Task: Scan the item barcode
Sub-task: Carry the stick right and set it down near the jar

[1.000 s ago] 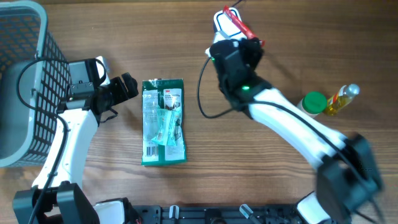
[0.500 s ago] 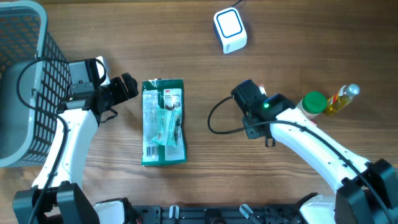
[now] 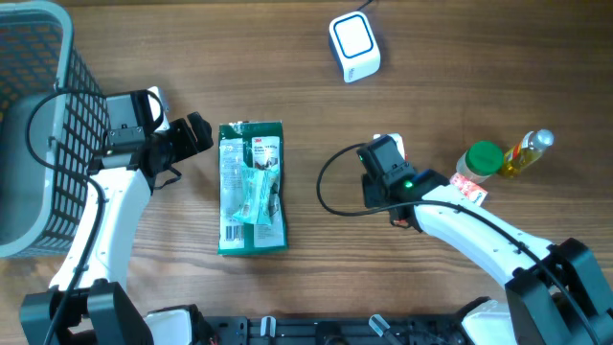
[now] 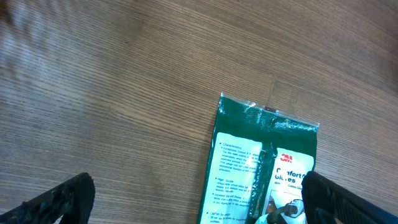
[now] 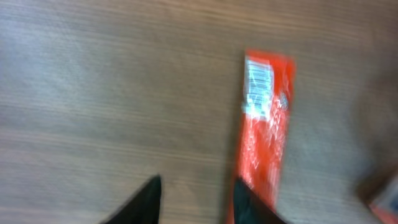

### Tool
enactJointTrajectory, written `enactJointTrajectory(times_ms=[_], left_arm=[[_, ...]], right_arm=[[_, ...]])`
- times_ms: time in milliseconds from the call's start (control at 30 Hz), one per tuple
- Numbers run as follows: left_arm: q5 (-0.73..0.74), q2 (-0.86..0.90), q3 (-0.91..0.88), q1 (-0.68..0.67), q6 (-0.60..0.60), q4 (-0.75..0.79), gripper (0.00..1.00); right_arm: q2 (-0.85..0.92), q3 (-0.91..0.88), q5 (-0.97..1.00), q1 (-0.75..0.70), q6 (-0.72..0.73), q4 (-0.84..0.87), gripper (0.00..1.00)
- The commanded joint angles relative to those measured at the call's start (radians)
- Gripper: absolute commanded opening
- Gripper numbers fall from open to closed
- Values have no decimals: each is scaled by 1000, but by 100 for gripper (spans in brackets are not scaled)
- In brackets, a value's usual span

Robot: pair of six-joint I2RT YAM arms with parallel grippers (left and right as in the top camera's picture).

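Right wrist view: the right end effector (image 5: pixel 196 199) stands with its jaws apart. Bare counter (image 5: pixel 93 93) shows between them and nothing is gripped. The red packet (image 5: pixel 264 143) lies flat on the counter just ahead of one fingertip, which overlaps its near end. Whether the two touch cannot be told through the blur. In the overhead view the packet lies under the right gripper, its white end showing past it, well to the left of the green-capped bottle (image 3: pixel 484 158).

Appearance: a long, narrow sachet of orange-red film. A white printed label (image 5: pixel 260 87) sits at the end away from the fingers. It is probably the barcode, though too blurred to read.

Handling, as judged: light, thin and limp, with a slick skin. Held by one end it would likely sag, and a pinch over the label would hide the code. It is best taken across its narrow width on the plain red half, leaving the label clear to face the scanner (image 3: pixel 354 46). Because it lies flat, the fingertips should straddle its long edges rather than press down on its face.

The scanner is a small white unit, well apart from the bottle, beyond it and to its left.

The left end effector (image 4: pixel 202 202) has its jaws spread wide and holds nothing. It hangs over bare counter, just left of the top end of a green glove pack (image 4: pixel 249 168), which lies flat, well apart from the bottle on its left.
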Motion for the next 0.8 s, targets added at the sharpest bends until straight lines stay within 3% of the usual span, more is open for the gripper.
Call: enactJointTrajectory(times_ms=[0, 100, 267, 500, 700, 767], left_arm=[[-6, -4, 5, 5, 13, 2, 100], [-6, -5, 5, 5, 13, 2, 100], [-6, -4, 5, 5, 13, 2, 100], [-6, -5, 5, 5, 13, 2, 100], [-6, -4, 5, 5, 13, 2, 100], [-6, -5, 5, 5, 13, 2, 100]], right_arm=[[18, -5, -14, -2, 24, 24, 19], [34, -5, -7, -2, 21, 34, 12], [119, -5, 6, -2, 26, 55, 9], [272, -5, 87, -61, 208, 25, 4], [274, -5, 82, -172, 184, -21, 4], [274, -5, 48, -182, 106, -25, 4]])
